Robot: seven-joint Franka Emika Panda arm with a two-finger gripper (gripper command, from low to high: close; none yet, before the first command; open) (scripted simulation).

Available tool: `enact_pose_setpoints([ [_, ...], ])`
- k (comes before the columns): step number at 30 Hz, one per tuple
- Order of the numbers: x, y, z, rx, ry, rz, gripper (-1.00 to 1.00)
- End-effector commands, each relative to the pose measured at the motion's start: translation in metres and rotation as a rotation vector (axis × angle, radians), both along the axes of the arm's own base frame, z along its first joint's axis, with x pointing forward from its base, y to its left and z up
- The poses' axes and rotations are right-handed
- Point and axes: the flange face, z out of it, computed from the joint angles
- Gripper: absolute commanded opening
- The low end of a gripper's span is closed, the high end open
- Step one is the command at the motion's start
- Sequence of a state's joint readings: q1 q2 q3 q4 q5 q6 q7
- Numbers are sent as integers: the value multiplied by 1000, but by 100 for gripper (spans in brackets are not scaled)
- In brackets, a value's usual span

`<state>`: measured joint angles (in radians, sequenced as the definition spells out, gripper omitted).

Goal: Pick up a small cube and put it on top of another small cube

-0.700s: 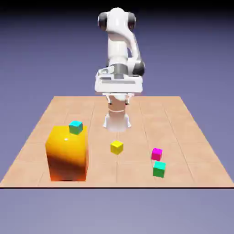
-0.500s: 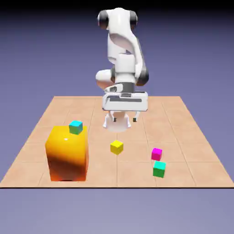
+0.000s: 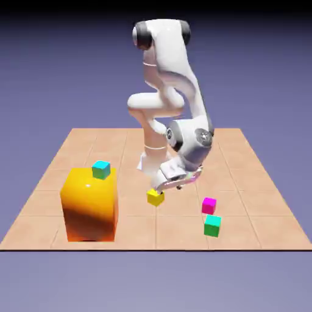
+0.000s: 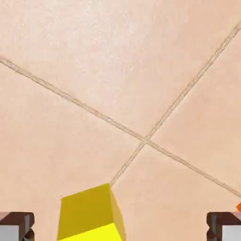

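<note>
A small yellow cube (image 3: 155,197) lies on the tiled table near the middle. My gripper (image 3: 171,186) hangs low just above and to the exterior view's right of it, open and holding nothing. In the hand view the yellow cube (image 4: 89,214) shows at the bottom edge, left of centre, between the two grey fingertips (image 4: 16,227) and closer to the left one. A magenta cube (image 3: 209,205) and a green cube (image 3: 212,225) sit on the table at the exterior view's right. A cyan cube (image 3: 101,169) rests on top of the big orange block.
A large orange block (image 3: 90,205) stands at the exterior view's left, much taller than the small cubes. The table's front edge (image 3: 156,248) runs just below the green cube.
The arm has swung down and forward from high above the table to just over the yellow cube. No cube has moved.
</note>
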<state>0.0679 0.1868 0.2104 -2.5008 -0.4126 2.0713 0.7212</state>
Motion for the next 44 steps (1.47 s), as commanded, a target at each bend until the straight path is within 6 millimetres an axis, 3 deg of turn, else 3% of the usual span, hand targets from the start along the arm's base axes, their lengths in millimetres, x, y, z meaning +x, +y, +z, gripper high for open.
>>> enact_pose_setpoints([
  [1,-4,2,-10,-30,52,23,0],
  [7,-33,8,-61,-217,348,163,0],
  [9,-35,8,-64,-232,369,175,0],
  [12,-61,-25,-107,-232,370,175,0],
  [13,-62,-26,-109,-232,370,175,0],
  [14,-62,-26,-109,-232,370,175,-100],
  [15,-62,-26,-109,-232,370,175,-100],
  [18,-36,7,-66,-233,369,175,-100],
  [27,3,127,-52,-323,348,793,-100],
  [34,24,231,-13,-402,232,1163,-100],
  [36,25,239,-9,-408,220,1184,-100],
  [38,40,199,-52,-408,220,1184,-100],
  [39,41,198,-53,-408,220,1184,-100],
  [40,41,198,-53,-408,220,1184,100],
  [41,41,198,-53,-408,220,1184,100],
  [43,26,237,-10,-408,220,1184,100],
  [44,25,239,-9,-408,220,1184,100],
])
